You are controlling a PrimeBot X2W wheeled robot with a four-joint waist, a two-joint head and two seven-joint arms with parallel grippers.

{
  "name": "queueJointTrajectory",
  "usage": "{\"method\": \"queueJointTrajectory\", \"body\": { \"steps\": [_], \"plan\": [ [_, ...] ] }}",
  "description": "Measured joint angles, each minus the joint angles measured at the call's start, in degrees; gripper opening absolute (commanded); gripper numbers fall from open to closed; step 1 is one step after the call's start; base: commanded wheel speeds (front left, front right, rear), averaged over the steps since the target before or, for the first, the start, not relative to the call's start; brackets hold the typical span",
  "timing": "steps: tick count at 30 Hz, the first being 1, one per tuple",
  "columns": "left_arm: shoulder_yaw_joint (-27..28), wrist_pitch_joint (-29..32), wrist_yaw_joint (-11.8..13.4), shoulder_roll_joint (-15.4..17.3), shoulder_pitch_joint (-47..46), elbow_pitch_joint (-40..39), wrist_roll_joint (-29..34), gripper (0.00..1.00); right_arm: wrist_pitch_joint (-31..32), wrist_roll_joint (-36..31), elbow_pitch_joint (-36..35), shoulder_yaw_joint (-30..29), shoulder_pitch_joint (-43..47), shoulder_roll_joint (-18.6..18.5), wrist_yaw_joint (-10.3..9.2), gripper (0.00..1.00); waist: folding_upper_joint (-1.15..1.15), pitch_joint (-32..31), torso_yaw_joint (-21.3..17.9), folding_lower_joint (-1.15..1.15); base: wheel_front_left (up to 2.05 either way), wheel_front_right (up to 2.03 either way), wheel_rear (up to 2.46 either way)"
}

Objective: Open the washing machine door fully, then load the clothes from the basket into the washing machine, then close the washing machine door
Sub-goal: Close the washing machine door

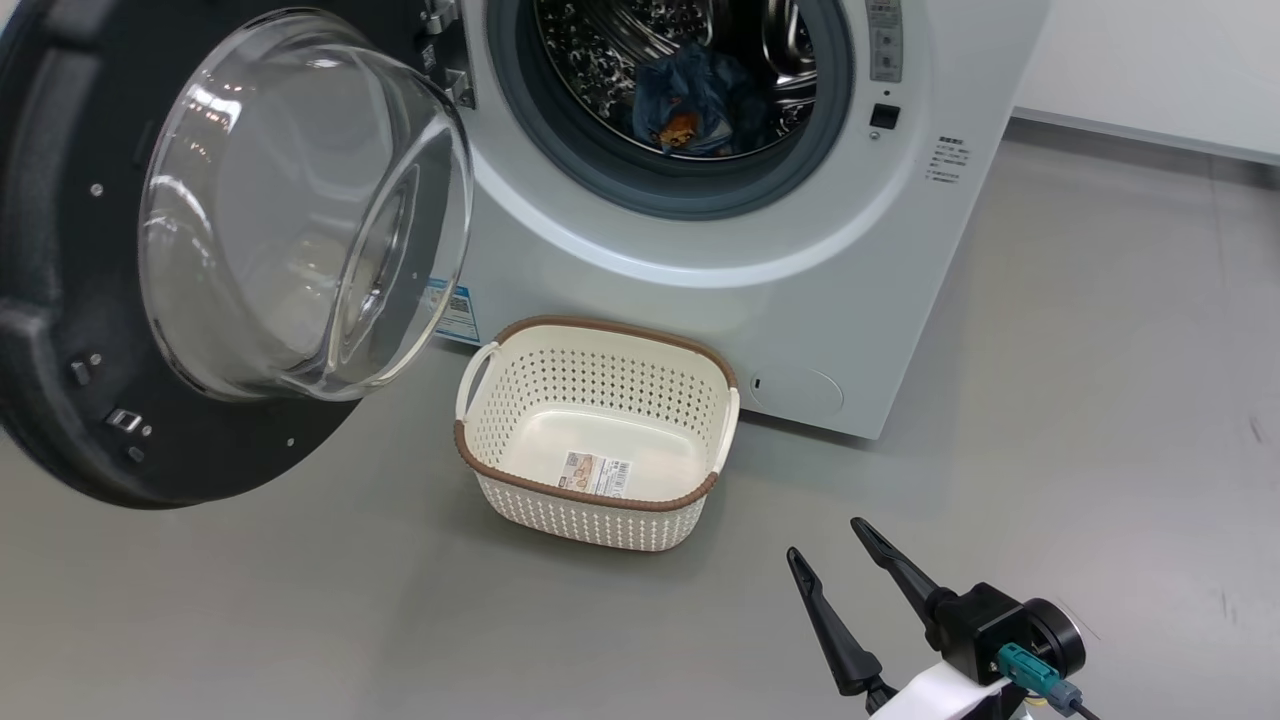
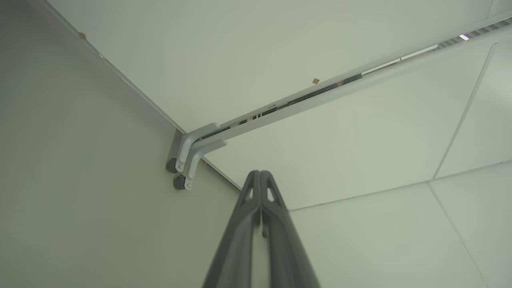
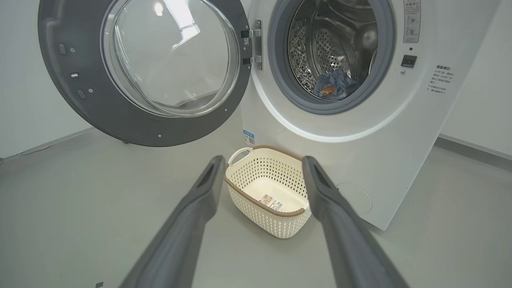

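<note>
I see the washing machine [image 1: 800, 280] in front of me, big and white. The washing machine door [image 1: 290, 210] is swung wide open to the left. It hangs on its hinge at the left edge of the round hole. Its clear glass bowl bulges out from the black ring and faces me.

The clothes [image 1: 700, 100] are inside the machine. They lie in a small blue heap with an orange patch, low down in the shiny steel drum [image 1: 600, 50], past the grey seal [image 1: 680, 190].

The basket [image 1: 585, 515] sits on the grey floor [image 1: 1050, 400], on the near side of the machine and just below the round hole. I can see its bare bottom, with the barcode sticker [image 1: 596, 474] stuck there. A small blue label [image 1: 455, 312] is on the front of the machine, just to the far left of the basket.

My right tool [image 1: 828, 540] hangs over the floor, near me and to the right of the basket. It does not touch the basket. Its two dark fingers are spread wide apart and there is nothing between them. They point toward the basket and the machine.

My left tool [image 2: 260, 176] points level at pale panels and a grey bracket [image 2: 192, 154]. Its two fingers are pressed tight together and grip nothing.
</note>
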Motion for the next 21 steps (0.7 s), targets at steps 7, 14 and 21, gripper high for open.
{"method": "queueJointTrajectory", "body": {
  "steps": [7, 14, 21],
  "plan": [
    [-0.1, 3.3, 0.1, 1.8, -2.1, 2.9, -1.4, 0.0, 0.0, -0.5, -0.2, -0.4, 0.0, -0.2, 0.0, 1.0, 0.0, 0.7, -4.0, 0.0, 0.0, 0.0, 0.0],
    [-0.7, 7.0, 0.1, 3.4, -5.1, 5.4, -3.6, 0.0, 0.0, -0.7, -0.5, -0.8, 0.0, -1.0, 0.0, 1.0, 0.0, 1.8, -8.0, 0.0, 0.0, 0.0, 0.0],
    [-1.6, 9.6, 0.1, 3.8, -7.5, 6.9, -5.9, 0.0, 0.0, -1.1, -0.9, -1.5, -0.1, -1.0, 0.0, 1.0, 0.0, 3.2, -10.5, 0.0, 0.0, 0.0, 0.0]
  ]
}}
